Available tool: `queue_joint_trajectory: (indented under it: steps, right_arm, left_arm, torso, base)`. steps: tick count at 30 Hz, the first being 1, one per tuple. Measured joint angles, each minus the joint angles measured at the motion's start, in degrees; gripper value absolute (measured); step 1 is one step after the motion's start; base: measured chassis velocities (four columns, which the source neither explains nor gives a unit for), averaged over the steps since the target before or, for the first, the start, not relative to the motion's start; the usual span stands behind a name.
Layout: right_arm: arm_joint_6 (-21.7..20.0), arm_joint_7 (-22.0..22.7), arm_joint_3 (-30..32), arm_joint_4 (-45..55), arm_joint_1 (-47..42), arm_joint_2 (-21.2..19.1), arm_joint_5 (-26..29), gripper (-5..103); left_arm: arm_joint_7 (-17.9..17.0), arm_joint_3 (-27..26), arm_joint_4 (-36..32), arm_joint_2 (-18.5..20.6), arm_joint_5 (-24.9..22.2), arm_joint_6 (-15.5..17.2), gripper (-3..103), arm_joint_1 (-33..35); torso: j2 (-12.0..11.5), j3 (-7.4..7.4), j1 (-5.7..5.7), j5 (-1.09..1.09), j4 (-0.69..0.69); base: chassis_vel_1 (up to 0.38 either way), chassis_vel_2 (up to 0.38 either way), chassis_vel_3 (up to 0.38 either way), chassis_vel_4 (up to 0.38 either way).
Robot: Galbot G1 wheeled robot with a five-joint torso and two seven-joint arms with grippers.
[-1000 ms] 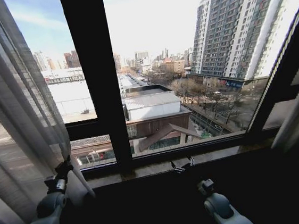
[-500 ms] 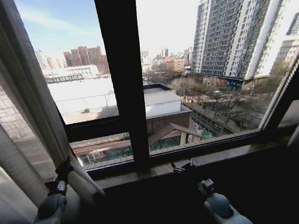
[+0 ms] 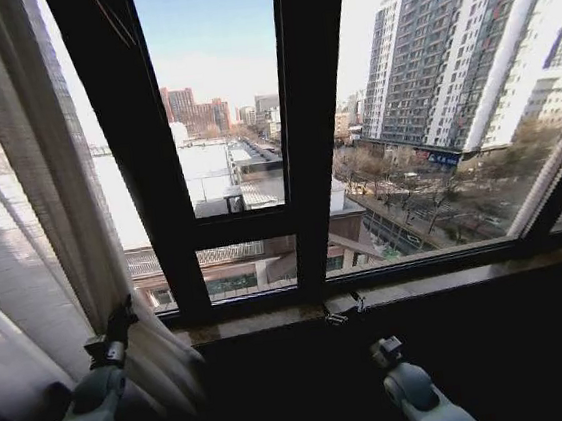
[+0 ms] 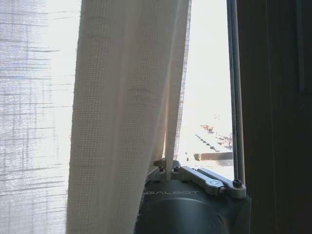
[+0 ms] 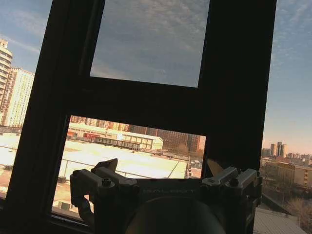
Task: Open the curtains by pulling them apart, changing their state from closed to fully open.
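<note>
Head view: curtains (image 3: 30, 217) gathered at window's left side, left gripper (image 3: 120, 321) raised against the inner edge to hold it aside. Left wrist view: pinching that curtain edge. Right wrist view: right gripper (image 5: 163, 178) spread, idle before window frame (image 5: 146, 105).

Left end effector (image 4: 168, 168) at the edge of the sheer curtains (image 4: 122, 97)
The cream pleated panel hangs in front of the wrist housing, its edge running down between the closed-together fingers; beside it bright daylight and distant rooftops show, bordered by a dark window frame (image 4: 273, 97)
</note>
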Motion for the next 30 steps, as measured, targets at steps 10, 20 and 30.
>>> queue_joint_trajectory:
  steps: [10, 20, 30]
  right_arm:
    - [0.0, 0.0, 0.0, 0.0, 0.0, 0.0, 0.0, 100]
    - [0.0, 0.0, 0.0, 0.0, 0.0, 0.0, 0.0, 100]
    - [0.0, 0.0, 0.0, 0.0, 0.0, 0.0, 0.0, 100]
  left_arm:
    - [-0.1, 0.1, -0.2, -0.3, 0.1, -0.1, 0, 0.0]
    - [-0.1, 0.5, 0.1, -0.6, 0.6, -0.2, 0, -0.3]
    - [-0.1, 0.7, 2.2, 0.0, 0.8, -1.0, 0, -1.2]
  torso:
    - [0.0, 0.02, 0.04, -0.01, -0.01]
    - [0.0, 0.02, 0.04, 0.01, -0.05]
    - [0.0, 0.01, 0.04, 0.00, -0.01]
  base:
    - [0.206, 0.135, -0.190, -0.155]
    - [-0.034, -0.002, 0.032, 0.006]
    - [-0.001, 0.042, -0.007, -0.031]
